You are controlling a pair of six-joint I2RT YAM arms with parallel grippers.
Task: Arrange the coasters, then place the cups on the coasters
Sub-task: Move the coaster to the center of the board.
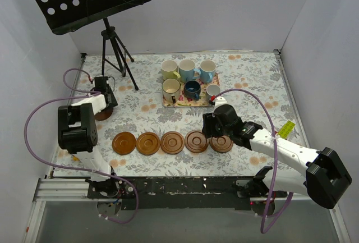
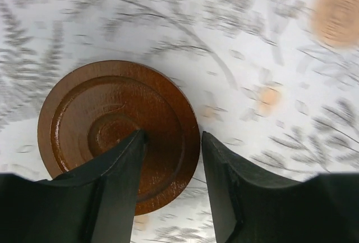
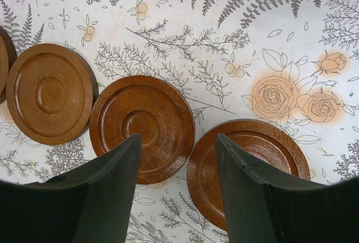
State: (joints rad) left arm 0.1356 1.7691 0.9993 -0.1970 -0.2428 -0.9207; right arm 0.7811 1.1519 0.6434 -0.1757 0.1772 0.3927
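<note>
Row of coasters: five coasters [image 1: 172,142] lie in a line from 9 to 3 o'clock across the near part of the table, each just beside the next.
Right gripper [image 3: 178,142]: I have it spread wide with nothing in it, hanging over the 3 o'clock end of that row. My wrist view shows the gap between the fingers above the seam of the last two discs.
Sixth coaster [image 2: 118,133]: it lies flat on the cloth by itself, at about 11 o'clock from the row's left end and well apart from it.
Left gripper [image 2: 173,139]: about half open and moving the sixth coaster along. It is low over the stray disc, astride its 3 o'clock rim, with one finger above the grooved face and the other just outside the edge.
Handling, coaster: I judge it light, stiff and thin, with a glossy finish that could slip. The rim is the only place to take hold, and the low edge leaves little to bite.
Cups [image 1: 187,69]: six stand on the floral tray [image 1: 193,103] at 12 o'clock from the row, beyond both grippers.
Handling, cups: they are ceramic, so I expect them heavier, smooth and chippable. I would take each by the wall at the lip, opposite the handle.
</note>
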